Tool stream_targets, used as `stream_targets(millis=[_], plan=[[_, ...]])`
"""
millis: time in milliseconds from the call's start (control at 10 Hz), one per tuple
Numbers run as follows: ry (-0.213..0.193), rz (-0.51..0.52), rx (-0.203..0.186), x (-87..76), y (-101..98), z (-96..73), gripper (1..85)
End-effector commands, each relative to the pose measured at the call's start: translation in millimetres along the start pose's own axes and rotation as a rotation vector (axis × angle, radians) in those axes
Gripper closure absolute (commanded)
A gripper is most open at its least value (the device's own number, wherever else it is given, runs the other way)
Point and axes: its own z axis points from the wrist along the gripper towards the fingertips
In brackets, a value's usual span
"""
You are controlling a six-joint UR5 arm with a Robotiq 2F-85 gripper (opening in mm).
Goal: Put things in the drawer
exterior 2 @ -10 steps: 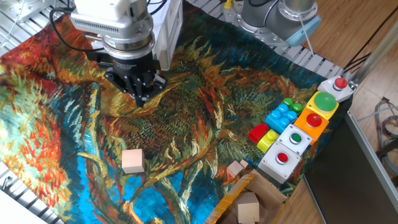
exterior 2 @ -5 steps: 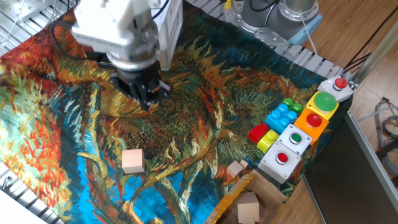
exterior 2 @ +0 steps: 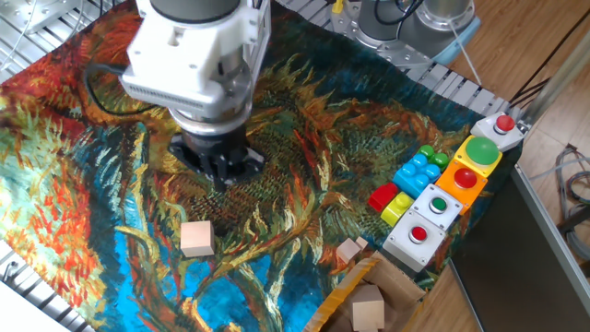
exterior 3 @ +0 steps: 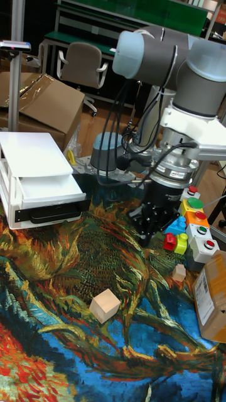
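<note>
- Larger plain pale-wood cube lies free on the painted sunflower-pattern tablecloth, near the front edge, touching nothing.
- Smaller pale-wood cube sits at the cloth's right front edge, just beside the brown cardboard box; a 3rd wood block sits inside that box, partly cut off by the frame bottom.
- Black two-finger gripper hangs above the cloth, behind the larger cube and apart from it; fingertips look drawn together with nothing between them, though dark fingers on dark cloth make it hard to tell.
- Since 1 s ago the gripper has moved right and toward the larger cube; both cubes unchanged.
- Dark flat drawer of the small white cabinet shows only in the tall view; looks well pulled out, white interior visible. In the fixed view the cabinet is partly hidden behind the arm.
- Tall view also shows the larger cube tilted on the cloth, well apart from the drawer, and the gripper to the right of both.
- Coloured plastic toy bricks and button boxes sit at the right edge, untouched.
</note>
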Motion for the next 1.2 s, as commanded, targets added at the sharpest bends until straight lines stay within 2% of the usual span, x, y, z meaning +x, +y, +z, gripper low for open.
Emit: stream_targets(millis=[0, 100, 200, 300, 400, 600, 700, 800, 1000, 1100], plan=[[0.036, -0.087, -0.019, 7.8, 9.2, -3.8, 84.3], [0.034, -0.067, -0.019, 11.5, 11.0, -9.5, 84.3], [0.033, -0.068, 0.013, 10.5, 3.1, -10.7, 84.3], [0.039, -0.054, 0.010, 8.1, 0.3, -2.6, 84.3], [0.034, -0.032, -0.036, 7.2, 7.9, 4.0, 84.3], [-0.003, -0.060, -0.015, 0.0, -2.0, 2.8, 84.3], [-0.008, -0.066, -0.010, 1.9, -4.5, -0.3, 84.3], [-0.012, -0.087, 0.015, 4.6, -15.4, -6.6, 84.3], [0.017, -0.112, 0.025, 12.4, -19.4, -7.7, 84.3], [0.000, -0.123, 0.021, 7.8, -18.1, -7.6, 84.3]])
